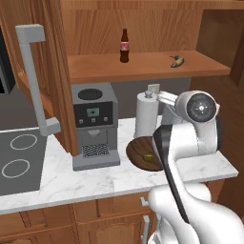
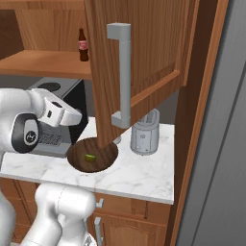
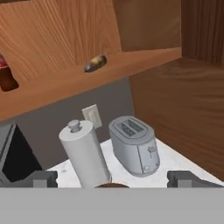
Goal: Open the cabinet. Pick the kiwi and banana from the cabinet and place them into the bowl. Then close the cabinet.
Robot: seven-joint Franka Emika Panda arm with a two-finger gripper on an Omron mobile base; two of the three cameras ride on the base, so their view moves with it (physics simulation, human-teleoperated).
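- The cabinet (image 1: 52, 71) is open: in the left base view one door stands swung out at the upper left of the frame with its long grey handle (image 1: 33, 76) toward us, and in the right base view the other door hangs out across the upper middle. That first step looks done.
- On the shelf (image 1: 143, 66), upper middle of the left base view, a dark bottle (image 1: 124, 46) stands upright; it is no part of the job.
- Below, on the white surface (image 1: 71, 176), a coffee machine (image 1: 94, 126) stands left of centre, with the bowl (image 1: 143, 153) just beside it to the right.
- The kiwi (image 1: 148, 156) lies inside the bowl, a small yellow-green spot in the middle of the frame, so I judge that fruit delivered.
- A paper roll (image 1: 145, 114) stands behind the bowl, and a toaster (image 3: 133, 144) is right of it in the hand view.
- The banana (image 1: 177, 60) lies on the shelf at the upper right, well apart from the bottle: not yet picked.
- The tool (image 3: 113, 179) is spread wide and empty, its tips at the bottom of the hand view, aimed below the shelf, toward the paper roll and toaster.
- Left to do: fetch the banana, drop it in the bowl, shut both doors.
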